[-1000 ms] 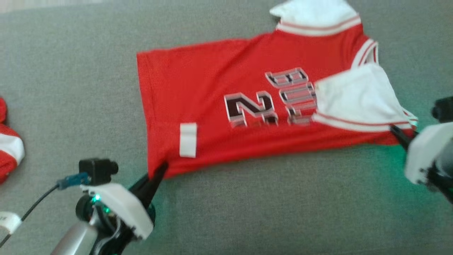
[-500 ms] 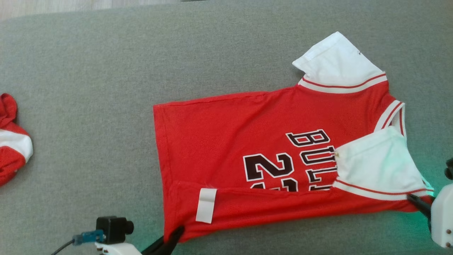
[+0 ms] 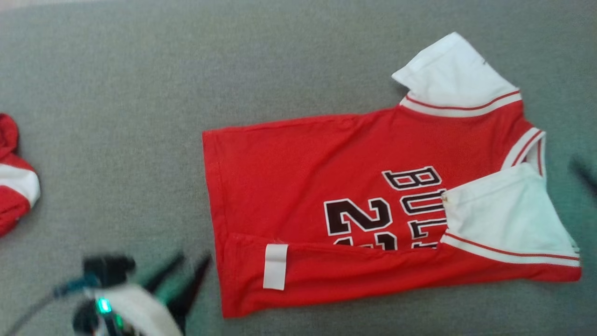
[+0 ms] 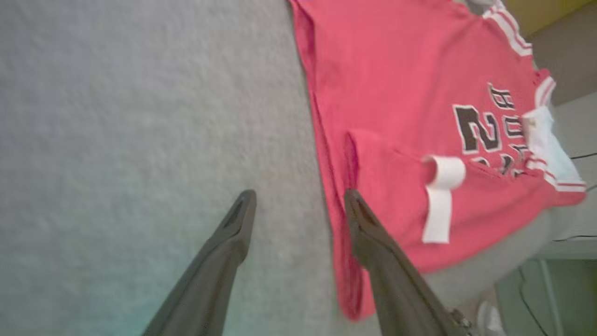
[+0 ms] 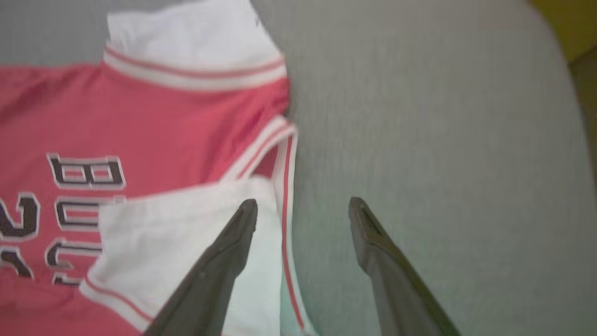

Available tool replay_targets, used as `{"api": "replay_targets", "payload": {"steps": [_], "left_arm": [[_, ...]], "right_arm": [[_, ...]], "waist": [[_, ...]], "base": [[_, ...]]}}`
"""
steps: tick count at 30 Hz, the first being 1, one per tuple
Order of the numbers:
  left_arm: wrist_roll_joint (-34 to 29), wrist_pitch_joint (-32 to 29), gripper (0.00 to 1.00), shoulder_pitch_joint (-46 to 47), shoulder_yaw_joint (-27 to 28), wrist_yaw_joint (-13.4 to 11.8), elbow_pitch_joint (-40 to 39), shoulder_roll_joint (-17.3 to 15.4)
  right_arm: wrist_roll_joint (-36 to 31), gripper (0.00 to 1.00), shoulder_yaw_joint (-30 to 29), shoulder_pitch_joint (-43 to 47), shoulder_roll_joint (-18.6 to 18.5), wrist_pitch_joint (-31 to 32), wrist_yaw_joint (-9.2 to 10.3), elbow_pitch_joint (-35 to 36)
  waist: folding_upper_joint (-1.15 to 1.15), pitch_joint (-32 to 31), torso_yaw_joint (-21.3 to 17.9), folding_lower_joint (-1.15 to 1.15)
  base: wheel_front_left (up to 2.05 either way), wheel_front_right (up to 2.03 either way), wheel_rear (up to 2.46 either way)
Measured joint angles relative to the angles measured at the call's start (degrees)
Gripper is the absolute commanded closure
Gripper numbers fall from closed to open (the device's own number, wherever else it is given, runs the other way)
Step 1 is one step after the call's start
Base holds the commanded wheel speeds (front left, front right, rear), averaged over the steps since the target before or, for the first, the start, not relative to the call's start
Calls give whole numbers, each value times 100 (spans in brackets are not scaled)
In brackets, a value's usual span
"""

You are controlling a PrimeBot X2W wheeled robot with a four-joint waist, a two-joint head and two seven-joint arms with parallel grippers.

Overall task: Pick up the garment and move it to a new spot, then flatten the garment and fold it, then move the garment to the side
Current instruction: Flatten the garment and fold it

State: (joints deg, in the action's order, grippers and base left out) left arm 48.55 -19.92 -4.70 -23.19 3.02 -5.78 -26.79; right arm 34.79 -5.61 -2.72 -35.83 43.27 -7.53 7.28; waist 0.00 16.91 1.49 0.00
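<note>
Under its folded edge (image 3: 354,275), the garment (image 3: 298,168) hides half its number (image 3: 358,216).

The red jersey (image 3: 303,163), white-sleeved with black lettering, lies flat on the grey surface (image 3: 116,93), its near edge folded over.

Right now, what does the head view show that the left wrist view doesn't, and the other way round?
Head view adds: a second red-and-white cloth at the left edge, well apart from the jersey, and the jersey's far white sleeve.
Left wrist view adds: the drop past the grey surface's edge, with a yellow patch in the top corner.
Both: the red jersey lying on the grey surface, its near hem folded over, the white tag, and the left claw, open beside the hem corner and holding nothing.
</note>
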Motion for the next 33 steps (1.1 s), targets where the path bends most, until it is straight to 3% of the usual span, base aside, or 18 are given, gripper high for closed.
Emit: {"api": "replay_targets", "payload": {"steps": [3,8,18,26,33], "left_arm": [[-276,127,0,810,103,-203,41,116],[-732,125,0,2463,-199,-198,676,645],[-1004,136,0,3949,-829,232,2163,1424],[-826,133,0,4305,-1059,396,2560,1561],[-493,78,0,4337,-1227,412,2583,1400]], "right_arm": [[-210,0,-26,-1028,76,11,0,25],[-751,0,519,-2493,337,145,0,-532],[-1424,0,1121,-3920,582,-271,0,-2379],[-1419,0,1354,-4305,686,-413,0,-3195],[-1212,0,1652,-4374,687,-471,0,-3429]], "waist": [[0,242,46,1],[0,680,231,2],[0,1274,876,2],[0,1333,1063,0],[0,1240,926,0]], "base": [[0,0,0],[0,0,0],[0,0,0],[0,0,0],[0,0,0]]}}
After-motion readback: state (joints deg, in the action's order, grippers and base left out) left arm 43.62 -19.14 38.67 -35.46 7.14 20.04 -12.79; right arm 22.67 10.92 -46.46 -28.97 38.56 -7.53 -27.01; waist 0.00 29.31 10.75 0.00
